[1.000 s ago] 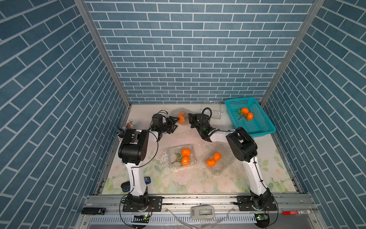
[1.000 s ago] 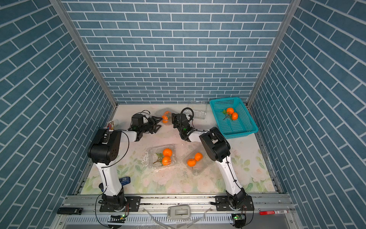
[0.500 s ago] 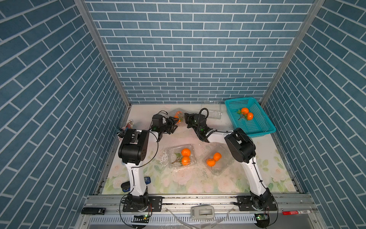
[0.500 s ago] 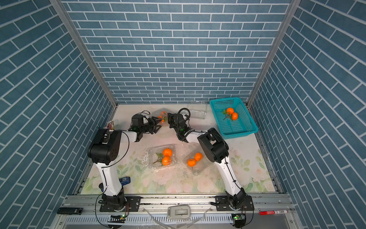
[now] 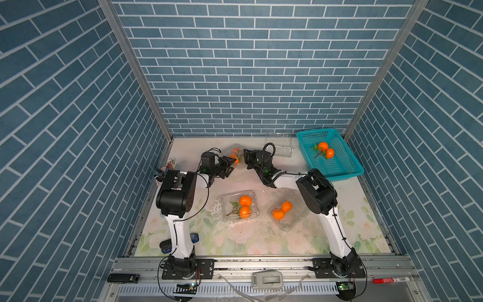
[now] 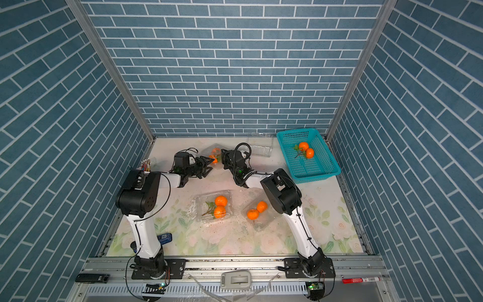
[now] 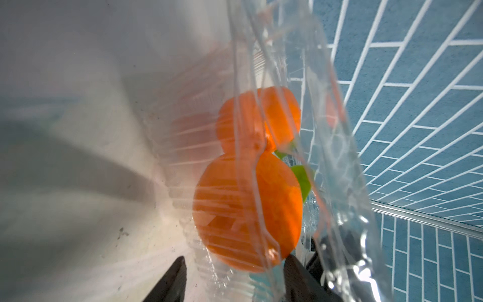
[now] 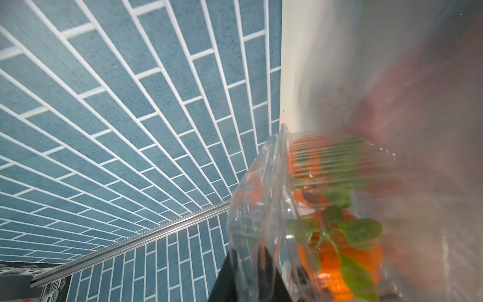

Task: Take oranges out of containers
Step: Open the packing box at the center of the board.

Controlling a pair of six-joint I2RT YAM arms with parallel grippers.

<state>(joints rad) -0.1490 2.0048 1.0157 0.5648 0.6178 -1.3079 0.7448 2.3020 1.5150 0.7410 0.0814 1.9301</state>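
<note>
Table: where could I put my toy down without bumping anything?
Bare table runs along the front, between the arm bases, in front of the left box and right box. Another free patch lies in front of the basket, right of the right arm. The back middle is crowded: the left arm and right arm meet at the back box.

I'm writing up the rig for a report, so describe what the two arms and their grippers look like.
The left arm and right arm match: white tubular links between bulky black joint housings, on black base plates. Thin black cables run along both. The left gripper and right gripper are black with paired fingers; a small green light glows near each wrist.
</note>
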